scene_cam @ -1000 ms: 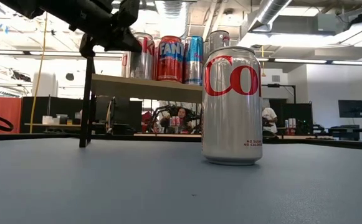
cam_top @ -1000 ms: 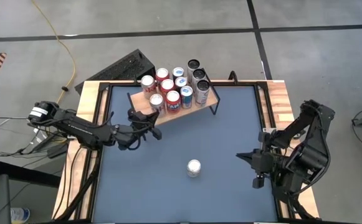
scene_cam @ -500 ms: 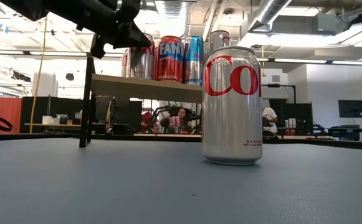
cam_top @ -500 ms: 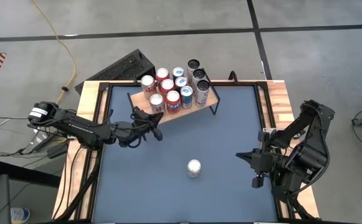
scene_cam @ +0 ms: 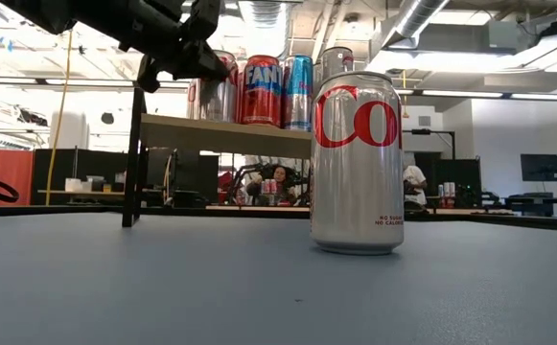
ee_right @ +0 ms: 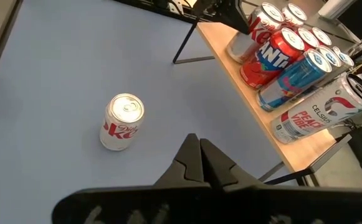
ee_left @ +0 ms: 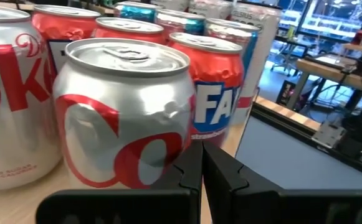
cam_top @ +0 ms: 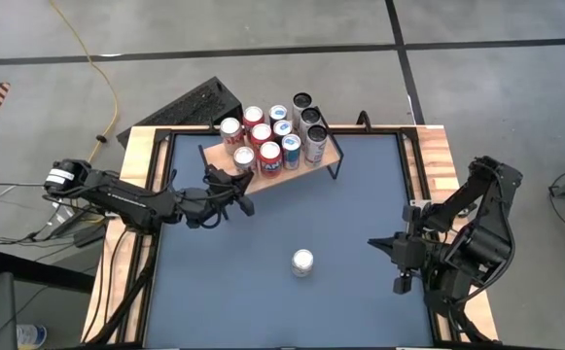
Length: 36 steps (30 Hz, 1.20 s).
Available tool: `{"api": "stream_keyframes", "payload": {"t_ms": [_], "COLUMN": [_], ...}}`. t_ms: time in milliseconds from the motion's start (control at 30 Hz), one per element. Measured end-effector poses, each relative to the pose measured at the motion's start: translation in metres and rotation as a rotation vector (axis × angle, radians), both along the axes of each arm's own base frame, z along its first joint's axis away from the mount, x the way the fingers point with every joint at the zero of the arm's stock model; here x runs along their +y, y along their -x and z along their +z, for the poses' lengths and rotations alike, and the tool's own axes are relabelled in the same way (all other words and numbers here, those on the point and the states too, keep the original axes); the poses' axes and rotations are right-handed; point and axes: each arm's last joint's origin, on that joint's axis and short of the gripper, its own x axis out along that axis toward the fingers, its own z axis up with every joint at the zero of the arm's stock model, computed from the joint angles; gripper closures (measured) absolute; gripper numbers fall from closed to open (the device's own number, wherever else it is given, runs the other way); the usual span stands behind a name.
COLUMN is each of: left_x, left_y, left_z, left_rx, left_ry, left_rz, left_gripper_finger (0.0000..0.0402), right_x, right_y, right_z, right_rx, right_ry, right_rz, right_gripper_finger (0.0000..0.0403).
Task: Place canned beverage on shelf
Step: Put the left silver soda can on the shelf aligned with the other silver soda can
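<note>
The silver can (cam_top: 302, 262) was stood upright, alone mid-desk (cam_top: 350, 214); the shelf (cam_top: 333, 152) was crowded with cans; both hands, left (cam_top: 240, 192) and right (cam_top: 377, 244), were pressed together.

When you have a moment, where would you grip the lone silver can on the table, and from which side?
Probably around the round wall of the silver can, with the fingers either side, coming from above: it stands upright, alone on the table, nothing beside it.

Silver can (cam_top: 302, 262) upright, apart from can-filled shelf (cam_top: 332, 153).
</note>
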Motion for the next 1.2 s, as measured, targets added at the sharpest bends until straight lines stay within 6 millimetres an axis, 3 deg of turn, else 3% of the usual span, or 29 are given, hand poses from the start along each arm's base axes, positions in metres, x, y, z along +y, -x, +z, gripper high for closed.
{"api": "stream_keyframes", "payload": {"t_ms": [567, 700, 867, 1200], "left_x": [0.002, -0.002, -0.01, 0.001], "left_y": [0.003, 0.003, 0.0, 0.0], "left_z": [-0.001, 0.0, 0.001, 0.002], "left_rx": [0.005, -0.015, -0.006, -0.025], "left_ry": [-0.003, 0.01, -0.009, 0.005], "left_rz": [0.124, 0.103, -0.057, 0.0], "left_gripper_finger": [0.0402, 0.0402, 0.0402, 0.0402], "right_x": [0.0, 0.0, 0.0, 0.0], "right_y": [0.0, 0.0, 0.0, 0.0], "right_z": [0.0, 0.0, 0.0, 0.0], "right_rx": [0.0, -0.001, -0.003, -0.003], "right_ry": [-0.002, -0.004, -0.009, -0.01], "right_rz": [0.0, 0.0, -0.003, -0.004], "right_gripper_finger": [0.0403, 0.0403, 0.0403, 0.0403]}}
